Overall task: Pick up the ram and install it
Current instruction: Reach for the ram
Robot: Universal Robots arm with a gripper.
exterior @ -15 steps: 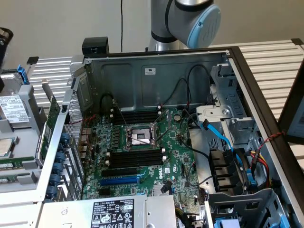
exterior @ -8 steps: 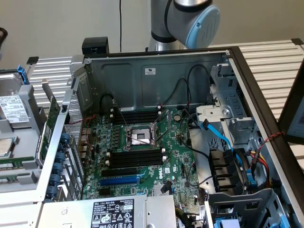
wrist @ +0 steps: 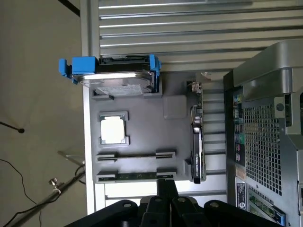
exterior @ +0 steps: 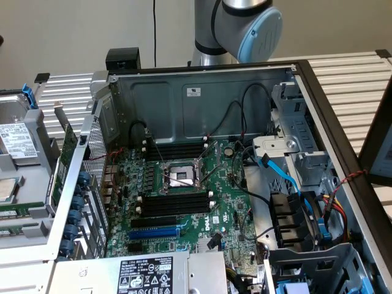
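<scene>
In the wrist view the ram [wrist: 135, 176], a long narrow green stick, lies in a slotted holder on a grey tray [wrist: 175, 106]. My gripper [wrist: 165, 185] hovers above one end of that holder. Its dark fingers are shut together and hold nothing. A second holder [wrist: 135, 155] beside it shows only a thin dark line. In the exterior view, green strips [exterior: 13, 210] lie on the same tray at the exterior view's left. The open computer case shows the green motherboard [exterior: 184, 202] with black memory slots [exterior: 174, 205] below the CPU socket [exterior: 180, 176].
The tray also carries a hard drive in a blue bracket [wrist: 111, 73], a square CPU [wrist: 113, 130] and an upright card [wrist: 196, 142]. The case wall [wrist: 265, 142] stands beside the tray. Cables and blue drive bays [exterior: 300, 214] crowd the case at the exterior view's right. A power supply [exterior: 147, 272] sits at the front.
</scene>
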